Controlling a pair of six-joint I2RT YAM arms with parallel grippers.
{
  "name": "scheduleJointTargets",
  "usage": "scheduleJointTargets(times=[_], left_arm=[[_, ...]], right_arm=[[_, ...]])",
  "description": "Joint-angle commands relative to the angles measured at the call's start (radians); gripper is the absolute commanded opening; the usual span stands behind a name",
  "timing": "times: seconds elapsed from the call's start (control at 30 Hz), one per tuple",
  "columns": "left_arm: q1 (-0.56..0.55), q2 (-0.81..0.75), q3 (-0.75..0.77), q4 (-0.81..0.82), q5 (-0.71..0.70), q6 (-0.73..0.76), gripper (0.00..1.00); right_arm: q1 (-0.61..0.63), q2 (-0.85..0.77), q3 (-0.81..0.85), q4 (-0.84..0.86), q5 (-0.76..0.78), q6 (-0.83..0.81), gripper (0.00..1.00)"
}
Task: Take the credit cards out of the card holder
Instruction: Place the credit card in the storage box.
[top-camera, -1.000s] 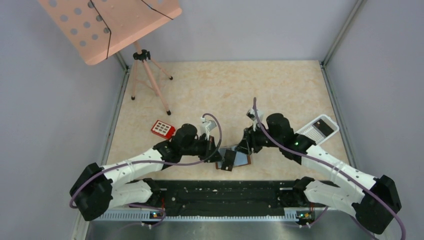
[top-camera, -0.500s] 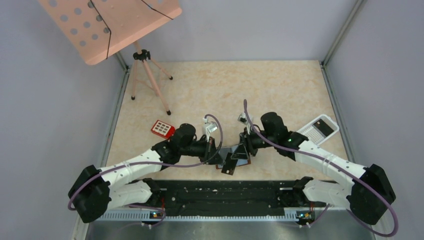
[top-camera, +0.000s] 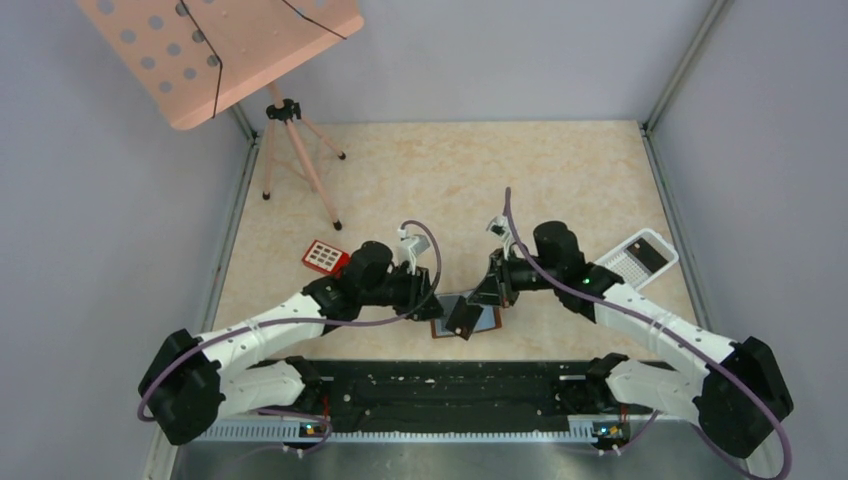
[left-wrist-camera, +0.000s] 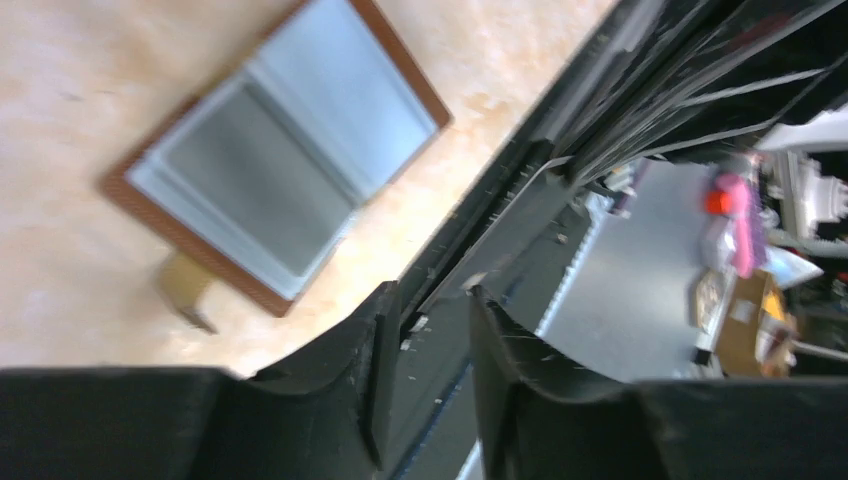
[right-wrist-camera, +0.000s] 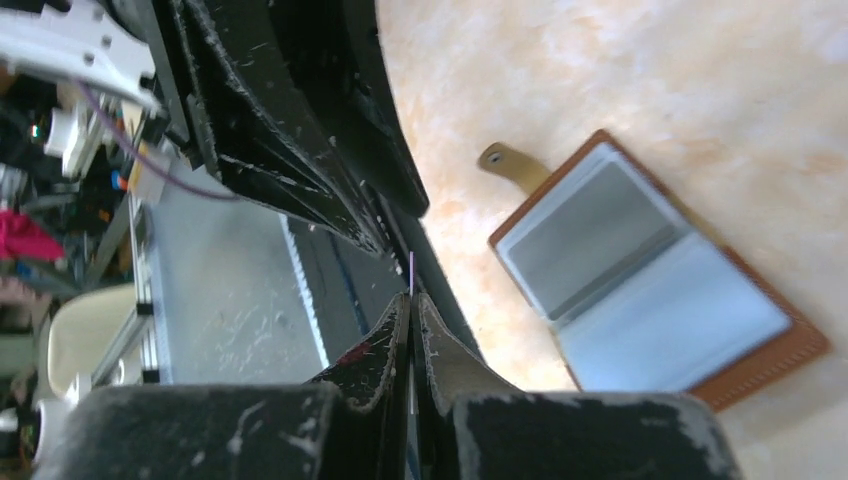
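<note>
The card holder (top-camera: 488, 321) lies open on the table between the arms, brown outside and blue-grey inside. It also shows in the left wrist view (left-wrist-camera: 285, 165) and the right wrist view (right-wrist-camera: 640, 290), its brown tab (right-wrist-camera: 508, 163) sticking out. A dark credit card (top-camera: 462, 318) hangs over the holder, seen edge-on as a thin line (right-wrist-camera: 411, 270) between the right fingers. My right gripper (top-camera: 479, 300) (right-wrist-camera: 412, 297) is shut on this card. My left gripper (top-camera: 432, 301) (left-wrist-camera: 434, 295) stands open just left of the holder, with nothing between its fingers.
A red keypad-like block (top-camera: 326, 257) sits left of the left arm. A white perforated tray (top-camera: 637, 257) lies at the right. A pink stand on a tripod (top-camera: 300, 165) occupies the back left. A black rail (top-camera: 440, 385) runs along the near edge.
The left gripper has opened and let go of the card. The right gripper has closed on it. The holder, flat half a second ago, still lies flat.
</note>
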Motion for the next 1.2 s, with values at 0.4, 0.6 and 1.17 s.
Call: scheduleJointTargets(times=[0.4,0.6,1.17], left_arm=[[0.049,-0.108,0.237,-0.354,-0.41,0.147,0.99],[0.049,-0.113,0.364,-0.509,-0.45,0.21,0.99],[0.049,-0.205,0.33,-0.533,-0.613,0.284,0.99]], right_arm=[[-0.608,-0.169,0.146,-0.267,0.375,0.084,0.0],[-0.84,-0.185,0.195,-0.308,0.525,0.086,0.0],[-1.204,-0.147,0.009,0.024,0.769,0.15,0.0]])
